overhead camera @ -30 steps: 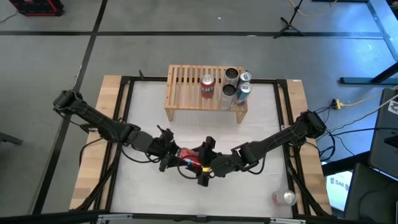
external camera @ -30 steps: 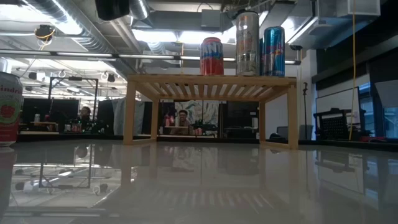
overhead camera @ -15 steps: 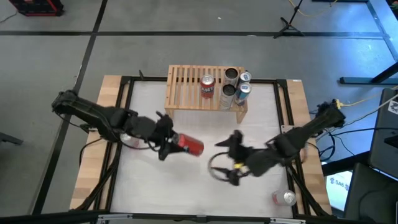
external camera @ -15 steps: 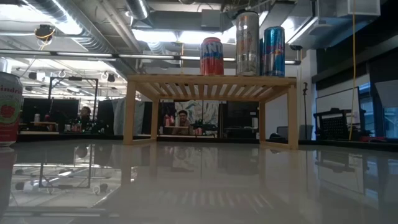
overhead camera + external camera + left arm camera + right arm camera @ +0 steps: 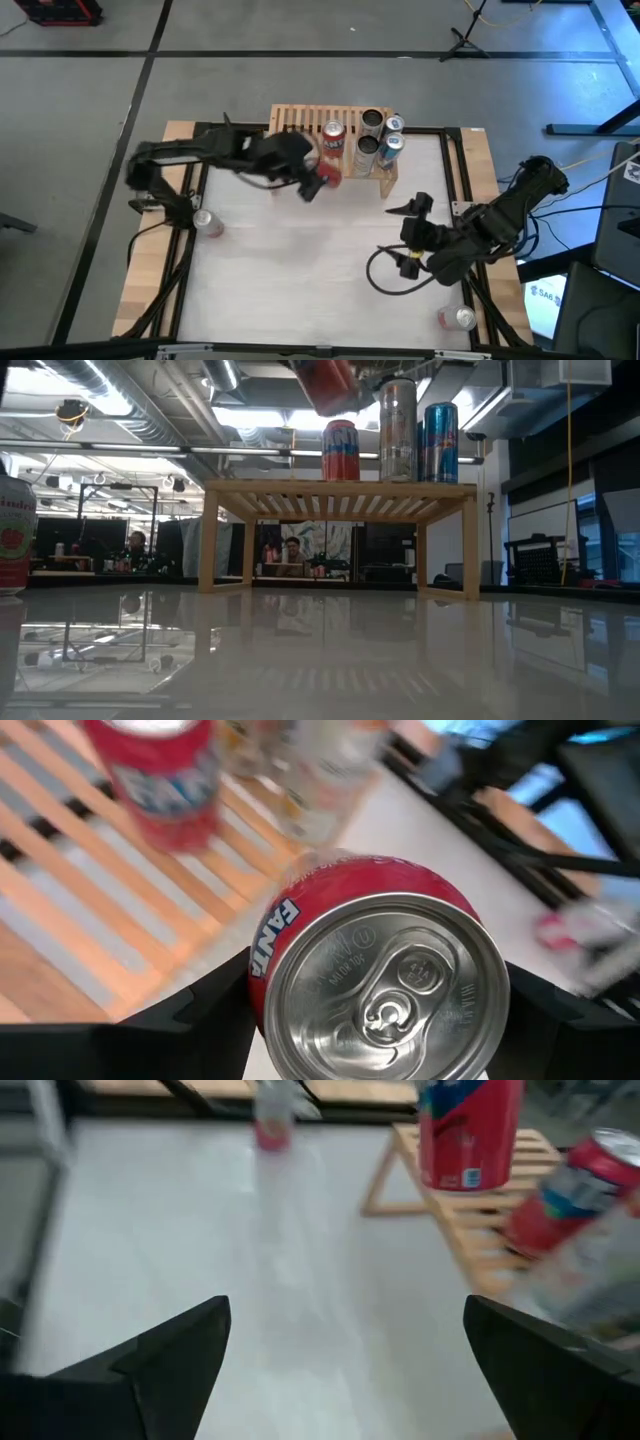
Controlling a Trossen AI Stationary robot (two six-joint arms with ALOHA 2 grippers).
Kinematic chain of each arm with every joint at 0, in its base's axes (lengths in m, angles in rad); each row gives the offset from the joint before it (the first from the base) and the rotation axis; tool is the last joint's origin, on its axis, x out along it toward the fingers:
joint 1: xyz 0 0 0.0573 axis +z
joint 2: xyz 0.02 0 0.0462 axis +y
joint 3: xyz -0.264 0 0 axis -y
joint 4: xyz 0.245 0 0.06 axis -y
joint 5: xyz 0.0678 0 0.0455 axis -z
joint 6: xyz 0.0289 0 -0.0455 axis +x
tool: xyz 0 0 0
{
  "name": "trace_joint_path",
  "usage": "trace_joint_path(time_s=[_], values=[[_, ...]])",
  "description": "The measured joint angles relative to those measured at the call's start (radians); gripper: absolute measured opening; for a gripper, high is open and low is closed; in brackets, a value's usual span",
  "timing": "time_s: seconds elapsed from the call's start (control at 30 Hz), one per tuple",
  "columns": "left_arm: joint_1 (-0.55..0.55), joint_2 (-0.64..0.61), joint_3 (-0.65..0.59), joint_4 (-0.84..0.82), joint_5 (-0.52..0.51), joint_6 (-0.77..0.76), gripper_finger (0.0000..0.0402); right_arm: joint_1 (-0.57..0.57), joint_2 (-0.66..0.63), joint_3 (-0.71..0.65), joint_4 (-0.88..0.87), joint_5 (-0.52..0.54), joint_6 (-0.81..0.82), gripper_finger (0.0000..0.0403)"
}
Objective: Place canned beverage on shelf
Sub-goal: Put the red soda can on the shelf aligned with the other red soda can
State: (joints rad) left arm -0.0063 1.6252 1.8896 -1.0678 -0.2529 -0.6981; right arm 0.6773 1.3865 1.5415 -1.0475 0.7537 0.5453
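Your left claw (image 5: 308, 183): clamped on a red Fanta can (image 5: 375, 965), held tilted in the air at the front edge of the shelf (image 5: 295, 135), just beside the red can (image 5: 334, 139) standing there. Shelf top also carries two silver cans (image 5: 372, 122) and two blue cans (image 5: 393, 125). Your right claw (image 5: 412, 222): spread wide, holding nothing, over the tabletop (image 5: 300, 280) near its right side.
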Motion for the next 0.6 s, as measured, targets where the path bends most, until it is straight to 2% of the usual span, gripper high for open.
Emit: trace_joint_path(time_s=[0.1, 0.23, 0.4, 0.6], values=[[0.043, 0.095, 0.101, -0.054, -0.022, 0.002, 0.0277, -0.005, 0.0, -0.004, -0.081, 0.034, 0.007, 0.039], [0.093, 0.177, 0.177, -0.045, 0.02, 0.001, 0.0277, -0.005, 0.0, -0.02, -0.116, 0.075, 0.008, 0.039], [0.14, 0.231, 0.186, -0.081, 0.037, -0.003, 0.0277, -0.02, -0.009, -0.032, -0.164, 0.08, 0.011, 0.039], [0.169, 0.233, 0.186, -0.079, 0.044, 0.006, 0.0277, -0.041, -0.039, -0.061, -0.162, 0.074, 0.054, 0.039]])
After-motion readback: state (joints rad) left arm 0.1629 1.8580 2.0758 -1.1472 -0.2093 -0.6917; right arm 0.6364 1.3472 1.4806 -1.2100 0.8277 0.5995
